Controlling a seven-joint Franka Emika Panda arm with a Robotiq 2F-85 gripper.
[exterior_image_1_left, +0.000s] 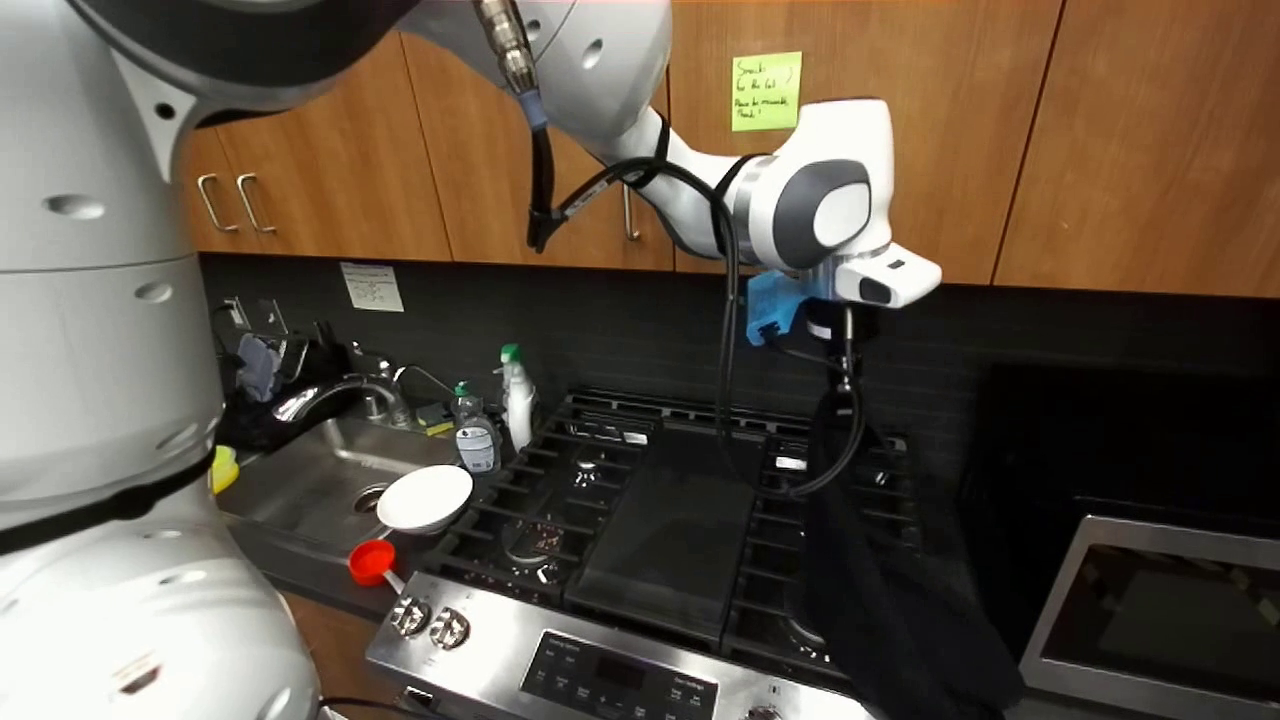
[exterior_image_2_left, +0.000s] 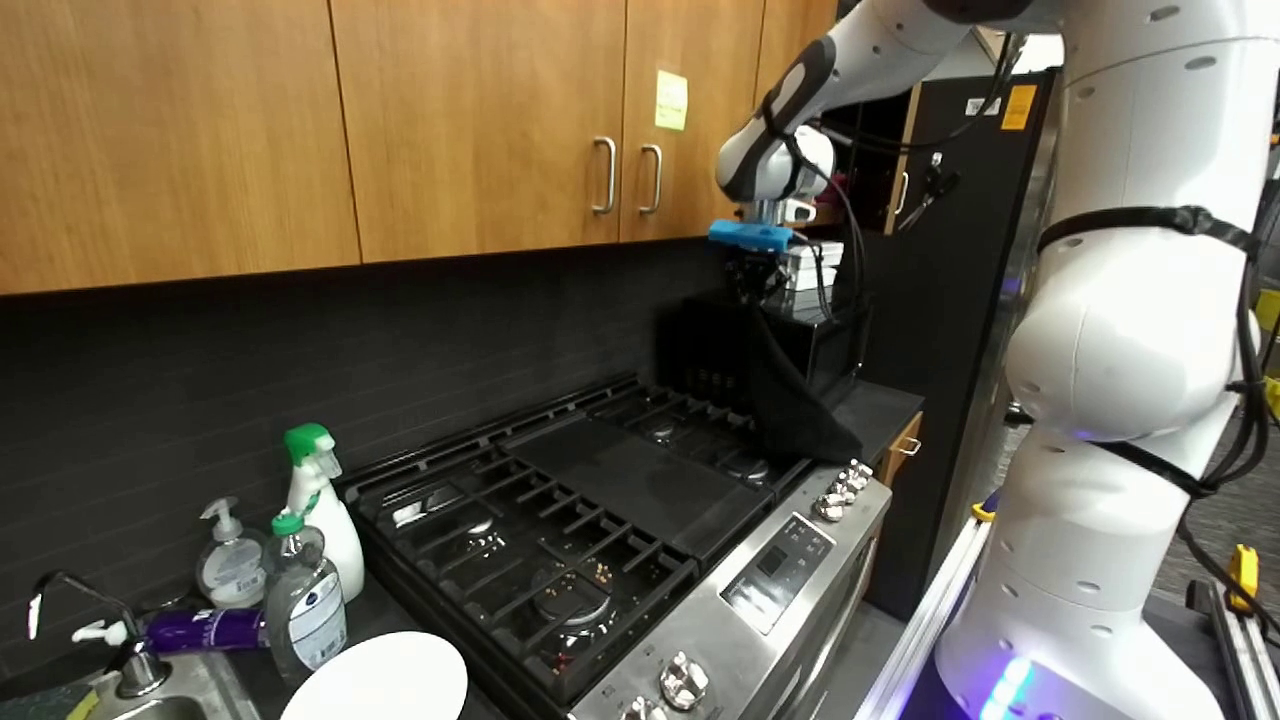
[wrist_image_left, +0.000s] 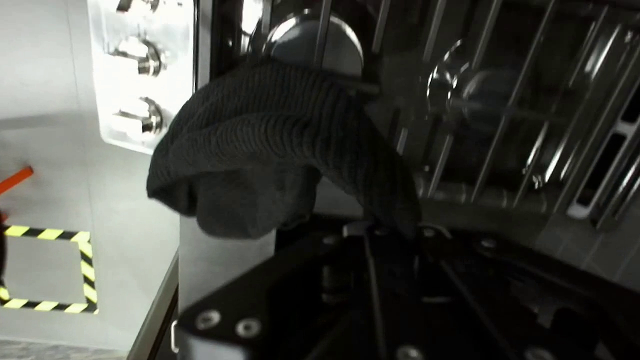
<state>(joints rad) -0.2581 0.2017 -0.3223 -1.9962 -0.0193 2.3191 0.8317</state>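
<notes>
Cloth (exterior_image_1_left: 885, 600), black and long, hung from the gripper (exterior_image_1_left: 842, 388) over the end of the stove (exterior_image_1_left: 665, 540) in an exterior view, white dish (exterior_image_1_left: 425, 495) well apart. In an exterior view, it dangled in front of the microwave (exterior_image_2_left: 838, 350), lower end near the knobs (exterior_image_2_left: 830, 507). In the wrist view, gripper had one end pinched, ribbed folds hiding part of the burner grates (wrist_image_left: 514, 102).

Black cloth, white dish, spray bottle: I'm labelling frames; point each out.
Black cloth (wrist_image_left: 285, 132), in the wrist view: ribbed fold.
White dish (exterior_image_1_left: 425, 497), in an exterior view: its middle.
Spray bottle (exterior_image_2_left: 332, 520), in an exterior view: white body.
</notes>
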